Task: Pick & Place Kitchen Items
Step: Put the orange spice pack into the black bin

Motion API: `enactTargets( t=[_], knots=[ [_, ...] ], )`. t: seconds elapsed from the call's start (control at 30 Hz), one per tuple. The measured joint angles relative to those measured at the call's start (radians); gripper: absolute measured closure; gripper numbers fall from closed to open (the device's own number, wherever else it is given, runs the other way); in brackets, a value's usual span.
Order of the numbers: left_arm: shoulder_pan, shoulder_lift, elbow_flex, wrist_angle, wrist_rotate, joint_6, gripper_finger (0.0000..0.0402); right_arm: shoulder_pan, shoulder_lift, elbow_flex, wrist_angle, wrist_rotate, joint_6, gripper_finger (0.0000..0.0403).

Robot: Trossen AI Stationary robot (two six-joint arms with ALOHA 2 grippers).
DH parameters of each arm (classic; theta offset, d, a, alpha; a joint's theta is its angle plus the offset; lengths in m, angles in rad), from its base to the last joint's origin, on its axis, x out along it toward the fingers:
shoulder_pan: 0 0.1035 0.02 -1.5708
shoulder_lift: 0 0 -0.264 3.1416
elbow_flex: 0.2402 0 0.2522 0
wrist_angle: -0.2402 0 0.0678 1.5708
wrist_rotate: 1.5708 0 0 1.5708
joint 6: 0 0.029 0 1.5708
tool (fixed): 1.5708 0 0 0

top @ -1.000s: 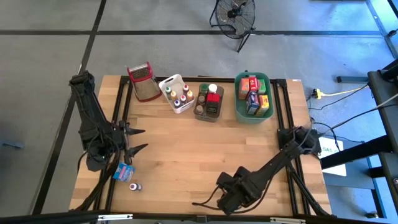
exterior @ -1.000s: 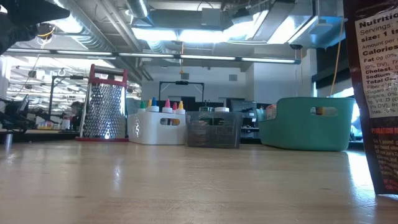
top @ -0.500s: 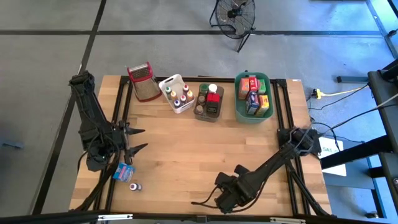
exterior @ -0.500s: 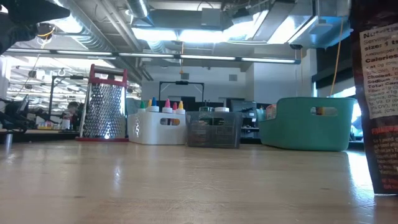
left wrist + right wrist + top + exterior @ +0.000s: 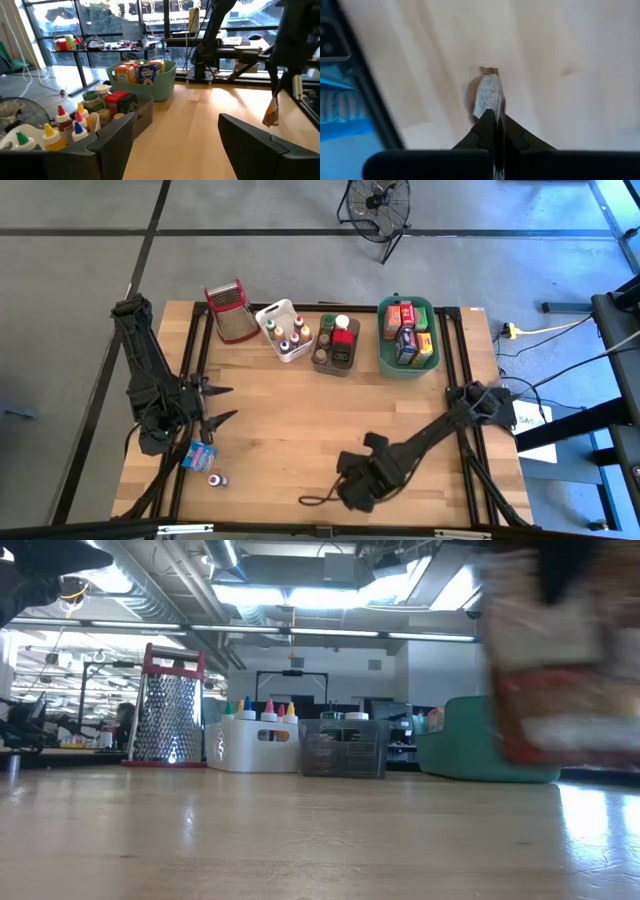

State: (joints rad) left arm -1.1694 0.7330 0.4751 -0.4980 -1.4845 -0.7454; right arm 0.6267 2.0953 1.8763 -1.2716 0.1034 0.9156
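Observation:
My right gripper [image 5: 352, 483] points down near the table's near edge and is shut on a small flat packet [image 5: 487, 97]. The packet shows as a dark red-and-white blur in the low view [image 5: 560, 670] and hangs small below the arm in the left wrist view [image 5: 271, 112]. My left gripper [image 5: 222, 404] waits open at the table's left side, pointing level toward the right, with nothing between its fingers. Beside it a blue packet [image 5: 200, 455] and a tiny bottle [image 5: 217, 480] rest on the wood. My right gripper pinches the packet's upper edge [image 5: 489, 111] between its two fingers, coming from above and pointing down. The thin packet stands edge-on between the fingertips and hangs below them, clear of the table.
Along the far edge stand a metal grater [image 5: 229, 310], a white tub [image 5: 284, 330] of coloured-cap bottles, a brown tub [image 5: 336, 345] of jars and a green tub [image 5: 408, 335] of small boxes. Bare wood lies across the table's middle.
My right gripper has shut on the packet, rolled about its own line and gone toward the table's left. The packet, which stood on the table at the low view's right edge, is now lifted clear and has moved left with it.

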Motion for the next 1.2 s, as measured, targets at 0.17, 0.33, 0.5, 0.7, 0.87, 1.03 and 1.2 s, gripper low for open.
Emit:
enactTargets(
  t=[0.17,0.33,0.5,0.7,0.87,1.03,1.2],
  knots=[
    [0.000,0.000,0.000,0.000,-0.032,0.034,0.0123,-0.085,-0.001,0.140,-0.160,0.114,-0.201,0.0401],
    [0.000,0.000,0.000,0.000,-0.033,0.067,0.0123,-0.232,-0.002,0.265,-0.265,0.193,-0.466,0.0402],
    [0.000,0.000,0.000,0.000,-0.034,0.097,0.0123,-0.399,-0.002,0.293,-0.214,0.192,-0.734,0.0402],
    [0.000,0.000,0.000,-0.026,-0.029,0.097,0.0123,-0.550,-0.001,0.293,-0.221,0.204,-0.893,0.0402],
    [0.000,0.000,0.000,-0.030,0.032,0.097,0.0123,-0.644,-0.001,0.293,-0.212,0.202,-0.986,0.0403],
    [0.000,0.000,0.000,-0.030,0.127,0.097,0.0123,-0.720,-0.001,0.293,-0.183,0.199,-1.042,0.0403],
    [0.000,0.000,0.000,-0.030,0.202,0.097,0.0123,-0.752,-0.001,0.292,-0.176,0.126,-1.058,0.0403]
  ],
)
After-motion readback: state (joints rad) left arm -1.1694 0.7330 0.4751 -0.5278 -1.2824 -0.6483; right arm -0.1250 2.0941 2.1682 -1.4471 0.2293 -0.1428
